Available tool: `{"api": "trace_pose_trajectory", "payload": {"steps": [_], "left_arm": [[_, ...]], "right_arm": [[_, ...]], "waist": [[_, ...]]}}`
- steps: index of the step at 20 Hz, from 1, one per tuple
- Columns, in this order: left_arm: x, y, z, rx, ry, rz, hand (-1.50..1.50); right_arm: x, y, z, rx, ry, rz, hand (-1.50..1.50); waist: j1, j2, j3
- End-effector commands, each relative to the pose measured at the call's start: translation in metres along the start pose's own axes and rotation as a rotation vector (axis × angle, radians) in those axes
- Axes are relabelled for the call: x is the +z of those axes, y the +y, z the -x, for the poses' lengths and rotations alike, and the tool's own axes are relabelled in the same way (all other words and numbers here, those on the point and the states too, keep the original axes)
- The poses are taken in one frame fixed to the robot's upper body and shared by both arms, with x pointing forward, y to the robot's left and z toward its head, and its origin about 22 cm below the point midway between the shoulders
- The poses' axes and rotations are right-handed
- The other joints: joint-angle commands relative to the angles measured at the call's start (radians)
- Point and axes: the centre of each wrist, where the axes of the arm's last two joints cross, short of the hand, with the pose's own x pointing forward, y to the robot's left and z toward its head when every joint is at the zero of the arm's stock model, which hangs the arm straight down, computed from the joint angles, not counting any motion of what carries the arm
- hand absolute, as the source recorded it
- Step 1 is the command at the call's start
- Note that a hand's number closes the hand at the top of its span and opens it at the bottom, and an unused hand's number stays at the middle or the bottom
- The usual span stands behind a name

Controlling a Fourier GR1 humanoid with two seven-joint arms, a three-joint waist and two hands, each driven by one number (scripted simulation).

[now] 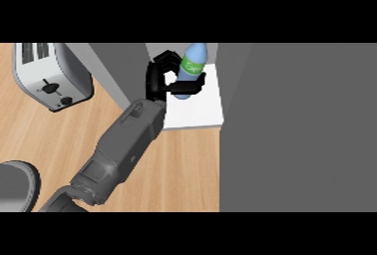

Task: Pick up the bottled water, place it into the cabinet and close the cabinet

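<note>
At the lower left of the frame a dark rounded object pokes in from the edge; what it is cannot be told. From beside it a grey forearm climbs diagonally toward the upper centre over the wooden counter. Only this one arm shows, and which of the robot's arms it is cannot be settled from this view alone; coming in from the lower left, it is read here as the left.

Its black left hand sits at the upper centre, fingers and thumb curled around the bottled water, a blue bottle with a green label. The bottle is held roughly upright over the white cabinet shelf, probably so it can go down standing. Whether its base touches the shelf cannot be told.

The wide grey panel filling the right of the frame looks like the open cabinet door, standing clear for now; closing it appears to be the step left once the bottle is released.

At the upper left a silver toaster stands on the counter, well apart from the action.
</note>
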Motion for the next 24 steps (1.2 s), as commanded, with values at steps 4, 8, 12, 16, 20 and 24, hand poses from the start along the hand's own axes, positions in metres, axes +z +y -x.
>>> {"api": "trace_pose_trajectory", "payload": {"steps": [4,8,12,16,20,24], "left_arm": [[-0.009,0.004,0.004,-0.120,-0.013,-0.014,-1.50],[-0.019,0.003,-0.008,-0.143,0.012,-0.018,-1.50],[-0.016,0.000,-0.005,-0.156,0.001,-0.046,-1.50],[-0.024,0.006,-0.013,-0.108,-0.062,0.003,-1.50],[-0.026,-0.010,-0.029,-0.004,-0.111,0.041,-1.50],[-0.021,-0.006,-0.021,0.046,-0.183,0.070,-1.50]], "right_arm": [[-0.008,0.012,-0.025,0.002,-0.029,-0.036,-1.50],[-0.011,0.015,-0.016,0.023,-0.045,-0.041,-1.50],[-0.006,0.018,-0.018,-0.002,-0.027,-0.060,-1.50],[-0.004,0.005,-0.011,-0.006,-0.041,-0.049,-1.50],[-0.007,0.006,-0.011,0.011,-0.043,-0.036,-1.50],[-0.006,0.021,-0.017,0.027,-0.046,-0.065,-1.50]], "waist": [[0.001,0.000,0.000],[-0.013,0.008,0.000],[-0.026,0.008,-0.001],[-0.014,0.007,0.000],[-0.014,0.004,0.000],[-0.009,-0.004,0.000]]}}
